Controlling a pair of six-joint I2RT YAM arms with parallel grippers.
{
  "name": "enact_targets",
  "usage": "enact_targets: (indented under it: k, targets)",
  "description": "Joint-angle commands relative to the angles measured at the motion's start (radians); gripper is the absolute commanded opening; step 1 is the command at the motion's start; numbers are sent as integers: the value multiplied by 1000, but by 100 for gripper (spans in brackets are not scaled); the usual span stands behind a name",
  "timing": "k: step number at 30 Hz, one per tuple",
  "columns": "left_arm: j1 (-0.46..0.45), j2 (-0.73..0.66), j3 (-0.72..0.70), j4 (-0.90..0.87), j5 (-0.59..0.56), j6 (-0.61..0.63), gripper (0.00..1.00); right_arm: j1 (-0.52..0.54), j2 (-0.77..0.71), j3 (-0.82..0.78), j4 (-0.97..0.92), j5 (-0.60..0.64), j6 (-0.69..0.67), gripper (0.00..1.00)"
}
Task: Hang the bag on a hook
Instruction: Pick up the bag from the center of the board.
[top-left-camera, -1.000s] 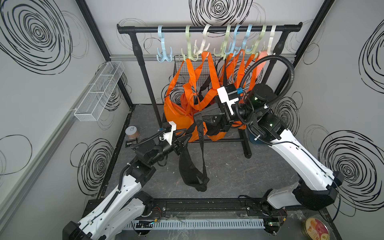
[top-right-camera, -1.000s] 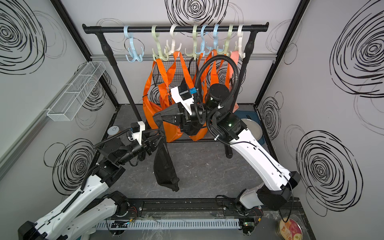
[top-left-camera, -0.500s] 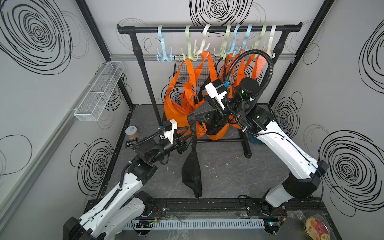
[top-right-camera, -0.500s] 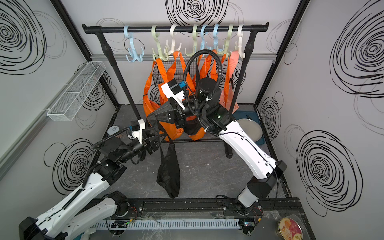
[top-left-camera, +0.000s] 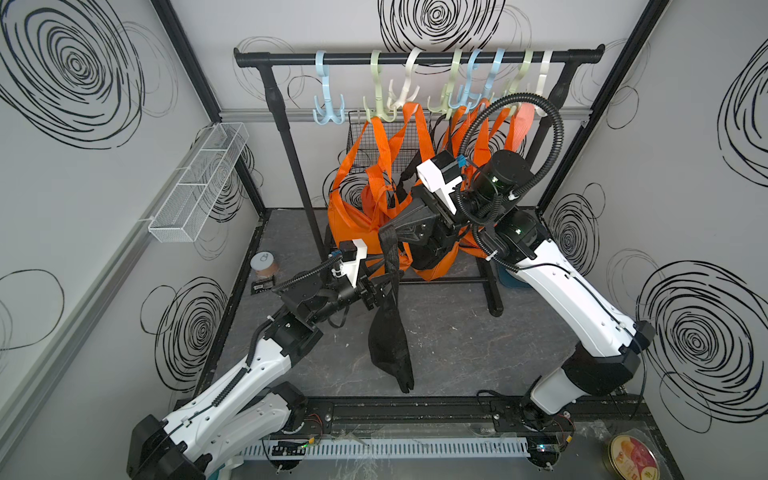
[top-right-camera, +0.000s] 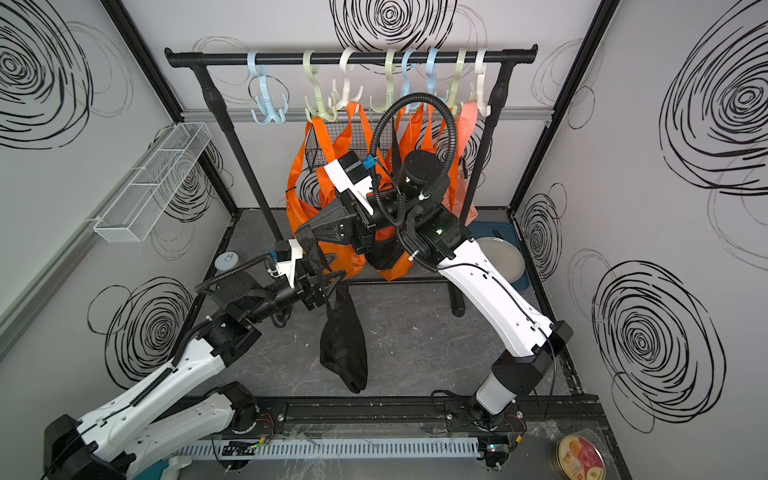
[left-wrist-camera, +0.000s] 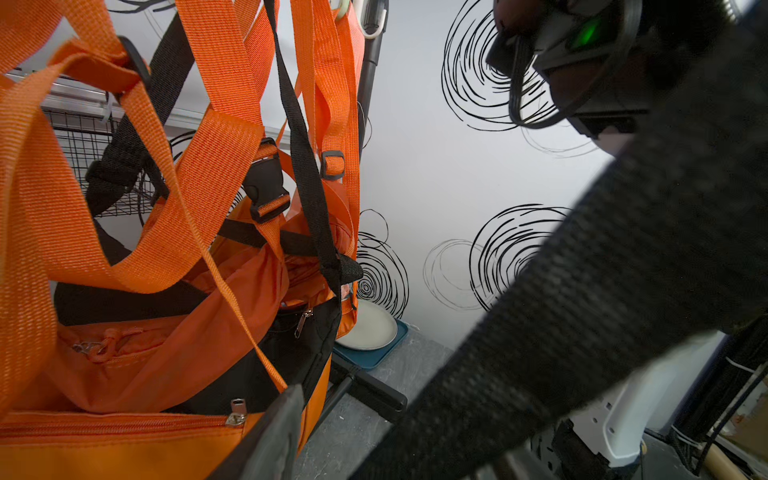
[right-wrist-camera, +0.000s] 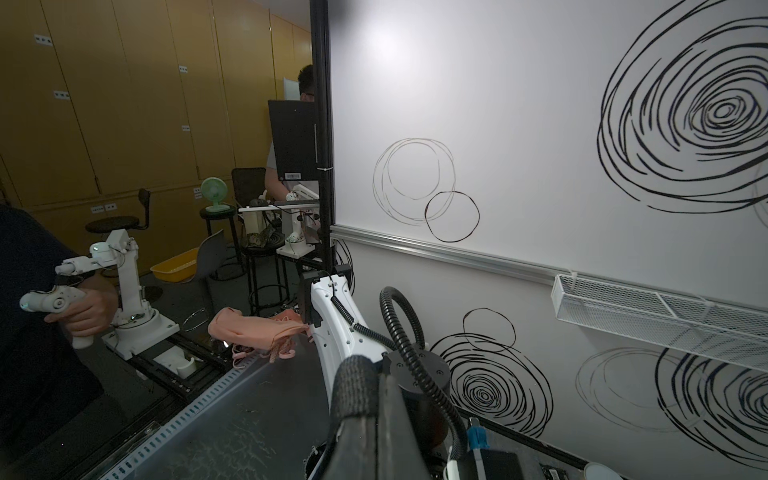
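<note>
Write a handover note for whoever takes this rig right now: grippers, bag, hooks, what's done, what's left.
Right gripper: shut on the strap of the black bag, which dangles below it, before the rack.
Left gripper: at the strap lower down; grip unclear.
Hooks: light blue hook at the rack's end is bare; orange bags hang from others.
Done: bag lifted. Left: loop the strap over a free hook, release.

In a top view, a black bag (top-right-camera: 344, 345) is seen hanging by its strap (top-right-camera: 316, 259), which is pinched in the closed right tool (top-right-camera: 303, 235). Lower down, the strap is straddled by the parted jaws of the left tool (top-right-camera: 329, 284). Behind, orange bags (top-right-camera: 353, 264) are hung from hooks (top-right-camera: 266, 106) on a black rail (top-right-camera: 357, 56).
</note>
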Motion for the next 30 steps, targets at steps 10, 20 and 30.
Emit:
enact_targets:
  k: [10, 20, 30]
  targets:
    - [23, -49, 107, -171, -125, 131, 7, -32, -44, 25, 79, 9, 34, 0]
    - [202, -69, 395, -406, -457, 76, 0, -92, 179, 331, 16, 149, 22, 0]
    - [431, 112, 698, -413, -564, -138, 0, -132, 480, 705, 70, 338, 28, 0]
